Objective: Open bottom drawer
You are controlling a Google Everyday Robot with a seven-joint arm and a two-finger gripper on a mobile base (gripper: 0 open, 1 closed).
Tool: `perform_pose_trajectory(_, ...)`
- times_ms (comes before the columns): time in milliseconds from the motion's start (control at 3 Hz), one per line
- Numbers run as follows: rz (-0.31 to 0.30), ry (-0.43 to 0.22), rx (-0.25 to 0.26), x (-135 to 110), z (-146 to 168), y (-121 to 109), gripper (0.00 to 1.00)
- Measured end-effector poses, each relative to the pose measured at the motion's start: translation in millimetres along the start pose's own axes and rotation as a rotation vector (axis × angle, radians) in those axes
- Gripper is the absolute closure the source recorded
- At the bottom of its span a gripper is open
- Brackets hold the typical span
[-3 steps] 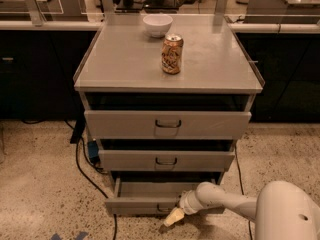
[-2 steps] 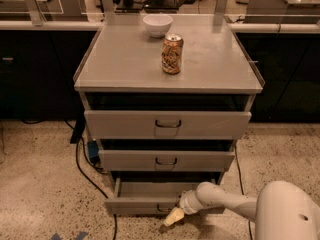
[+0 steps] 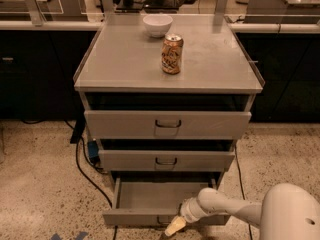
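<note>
Item one: the bottom drawer (image 3: pixel 150 199), grey metal, lowest of three in the cabinet, stands pulled well out, so that we look down on its bare grey floor; the back of its inside is lost in shadow under the drawer above. Its small dark handle (image 3: pixel 161 220) sits mid-front and is partly covered. Item two: the gripper (image 3: pixel 175 226), pale yellowish at the tip, lies against the drawer front just right of that handle, low in the view. Only one pale tip shows clearly, and we cannot tell whether the jaws are apart, together or closed on the handle. Behind it, a white arm (image 3: pixel 225 209) runs right to a rounded white body (image 3: pixel 292 214), cut off by the lower right corner. Item three: the middle drawer (image 3: pixel 200 160) and the top drawer (image 3: pixel 210 124), each with a dark gap above its front; what they hold is hidden. Item four: the desk (image 3: pixel 120 64), a grey top, carries a brown-and-gold drink can (image 3: pixel 172 53), upright near the middle with its print too small to read, and a white bowl (image 3: pixel 157 25) behind it, near the rear edge. Item five: dark cables (image 3: pixel 85 169) trail over the speckled floor (image 3: pixel 35 184) at the cabinet's left, beside a small blue object (image 3: pixel 93 149) we cannot identify.
</note>
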State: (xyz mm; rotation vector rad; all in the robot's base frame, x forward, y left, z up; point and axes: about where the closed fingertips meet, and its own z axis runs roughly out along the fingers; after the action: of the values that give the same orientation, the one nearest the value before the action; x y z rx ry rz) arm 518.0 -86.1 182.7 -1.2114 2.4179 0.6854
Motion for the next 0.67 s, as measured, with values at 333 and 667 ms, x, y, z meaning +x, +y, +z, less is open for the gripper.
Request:
perform_pose_trajectory(333,-0.002,-0.001,-0.014,2.0,2.7,4.5,0.0)
perform_pose_trajectory(667,-0.002,-0.001,-0.015,2.2,2.6,4.7,0.0)
